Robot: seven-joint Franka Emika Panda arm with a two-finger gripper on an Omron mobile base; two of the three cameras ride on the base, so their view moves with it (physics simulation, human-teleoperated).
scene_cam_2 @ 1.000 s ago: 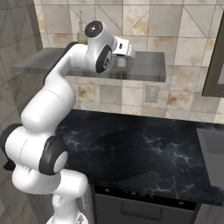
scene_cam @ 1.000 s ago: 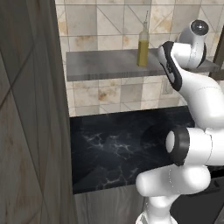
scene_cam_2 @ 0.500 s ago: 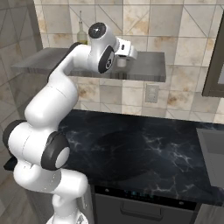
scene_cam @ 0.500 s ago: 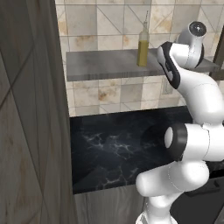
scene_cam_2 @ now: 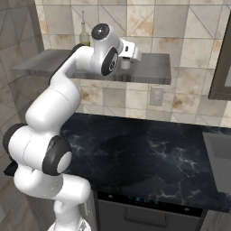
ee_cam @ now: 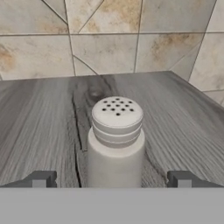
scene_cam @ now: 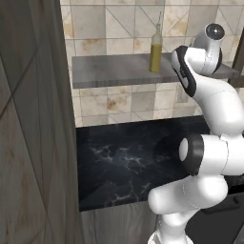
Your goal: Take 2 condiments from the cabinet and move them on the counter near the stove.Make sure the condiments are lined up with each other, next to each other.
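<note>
On the grey wooden shelf (scene_cam: 114,71), at the left, the oil bottle (scene_cam: 156,45) stands upright before the tiled wall (ee_cam: 109,35). To its right stands the shaker (ee_cam: 116,140), also upright, apart from the bottle. The gripper (ee_cam: 113,179) is wide open: its 2 fingertips (ee_cam: 41,179) stand on both sides of the shaker and do not touch it. Below lies the black bench (scene_cam_2: 149,158).

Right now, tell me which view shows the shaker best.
The hand view: the shaker stands upright on the grey shelf, centred between the open gripper's fingertips. The right base view shows a sliver beside the hand; in the left base view the arm hides it.
</note>
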